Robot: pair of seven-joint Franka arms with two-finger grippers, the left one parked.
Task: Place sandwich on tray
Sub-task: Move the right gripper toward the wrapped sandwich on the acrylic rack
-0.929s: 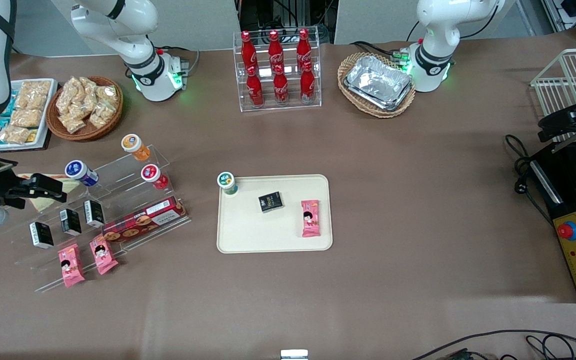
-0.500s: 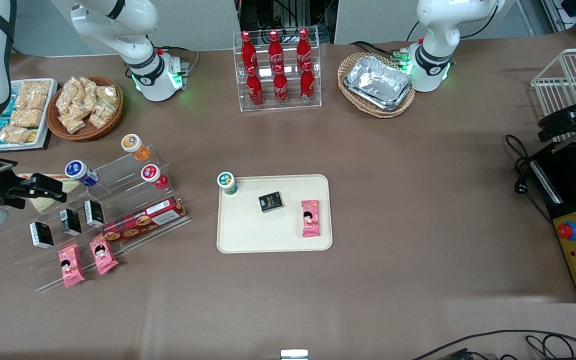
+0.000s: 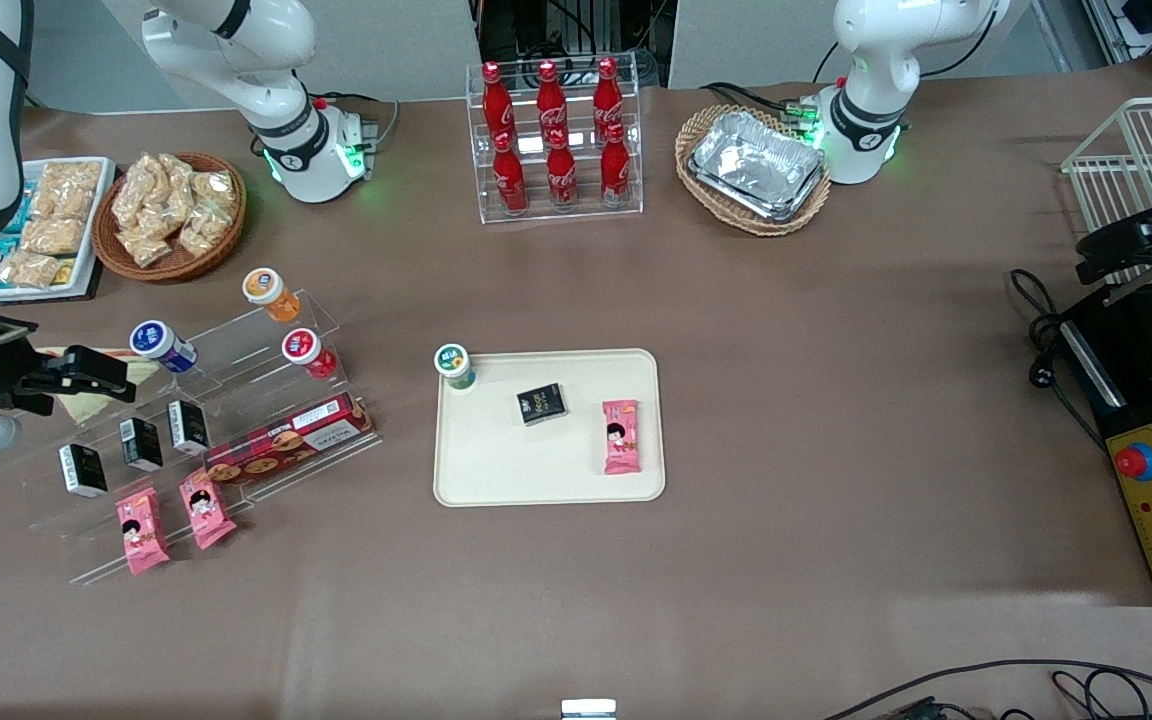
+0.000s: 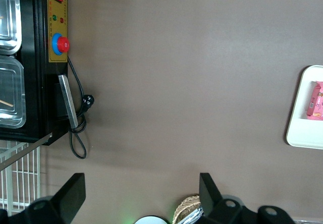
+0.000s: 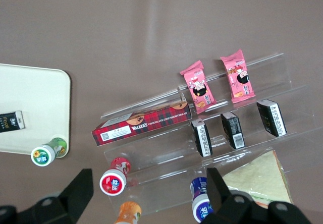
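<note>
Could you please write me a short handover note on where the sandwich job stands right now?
Gripper: open, empty, hovering above the sandwich at the working arm's end of the table, over the clear display steps.
Sandwich: lying flat on the steps, partly hidden under the gripper in the front view, not yet grasped.
Tray: mid-table, already carrying a green-lidded cup, a small black box and a pink snack packet; the part nearest the front camera is bare.
Done: approach only.
Left: lower, grip the sandwich, lift, carry it to the tray, release.
</note>
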